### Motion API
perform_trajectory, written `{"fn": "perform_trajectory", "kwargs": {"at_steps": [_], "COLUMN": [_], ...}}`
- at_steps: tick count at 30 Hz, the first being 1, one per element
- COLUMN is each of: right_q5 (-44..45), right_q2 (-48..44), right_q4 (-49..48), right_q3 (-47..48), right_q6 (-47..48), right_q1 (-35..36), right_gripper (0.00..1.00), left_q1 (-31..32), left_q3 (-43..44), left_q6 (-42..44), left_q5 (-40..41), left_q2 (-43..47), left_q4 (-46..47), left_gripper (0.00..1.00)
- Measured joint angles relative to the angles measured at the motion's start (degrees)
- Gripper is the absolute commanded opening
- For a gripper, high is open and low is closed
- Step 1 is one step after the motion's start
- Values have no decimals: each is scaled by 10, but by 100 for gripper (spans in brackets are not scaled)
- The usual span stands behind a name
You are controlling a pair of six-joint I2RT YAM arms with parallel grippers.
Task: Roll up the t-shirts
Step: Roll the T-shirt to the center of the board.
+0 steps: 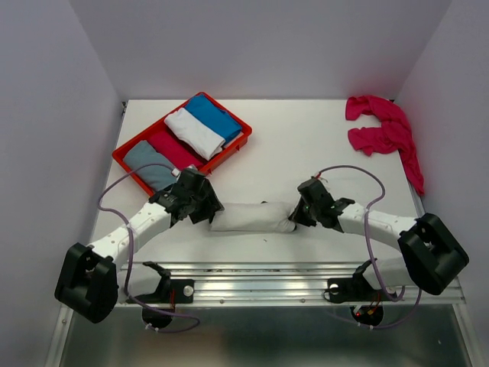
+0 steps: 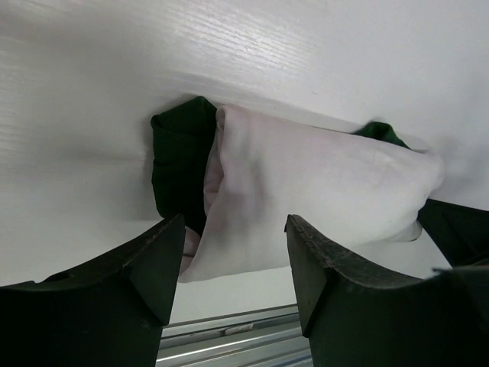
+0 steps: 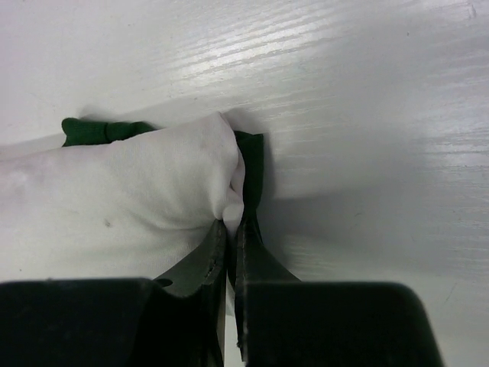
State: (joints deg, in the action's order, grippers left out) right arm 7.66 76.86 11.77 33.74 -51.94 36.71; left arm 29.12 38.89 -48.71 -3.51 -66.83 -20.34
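A cream-white t-shirt (image 1: 252,216) with dark green trim lies rolled into a log near the table's front edge, between my two arms. My left gripper (image 1: 212,212) stands open at the roll's left end. In the left wrist view its fingers (image 2: 235,225) straddle the roll's (image 2: 306,191) near edge without pressing it, and a dark green sleeve (image 2: 179,160) sticks out there. My right gripper (image 1: 294,218) is shut at the right end, pinching a fold of white cloth (image 3: 122,199) between its tips (image 3: 231,225). A magenta t-shirt (image 1: 386,130) lies crumpled at the back right.
A red tray (image 1: 121,155) at the back left holds several folded cloths: blue (image 1: 214,115), white (image 1: 195,131), magenta (image 1: 174,149), grey (image 1: 149,164). A metal rail (image 1: 290,279) runs along the near edge. White walls close in the table on three sides.
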Motion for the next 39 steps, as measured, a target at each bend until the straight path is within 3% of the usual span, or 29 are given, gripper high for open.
{"fn": "perform_trajectory", "kwargs": {"at_steps": [6, 15, 26, 28, 33, 36, 39], "right_q5": [-4, -10, -13, -13, -13, -12, -13], "right_q2": [18, 30, 31, 31, 30, 30, 24], "right_q4": [-1, -2, -3, -3, -4, -2, 8], "right_q3": [15, 26, 26, 26, 26, 26, 26], "right_q6": [11, 23, 23, 23, 23, 25, 27], "right_q1": [0, 0, 0, 0, 0, -3, -17], "right_gripper": [1, 1, 1, 1, 1, 1, 2], "left_q1": [0, -2, -15, -15, -15, -15, -9], "left_q3": [-19, -58, -79, -79, -62, -49, -42], "left_q6": [-34, -54, -46, -40, -28, -19, -14], "left_q5": [28, 13, 14, 15, 1, -9, -11], "left_q2": [45, 9, -30, -34, -68, -92, -104], "left_q4": [-5, 11, 85, 92, 116, 132, 146], "left_gripper": [70, 73, 62, 54, 25, 28, 39]}}
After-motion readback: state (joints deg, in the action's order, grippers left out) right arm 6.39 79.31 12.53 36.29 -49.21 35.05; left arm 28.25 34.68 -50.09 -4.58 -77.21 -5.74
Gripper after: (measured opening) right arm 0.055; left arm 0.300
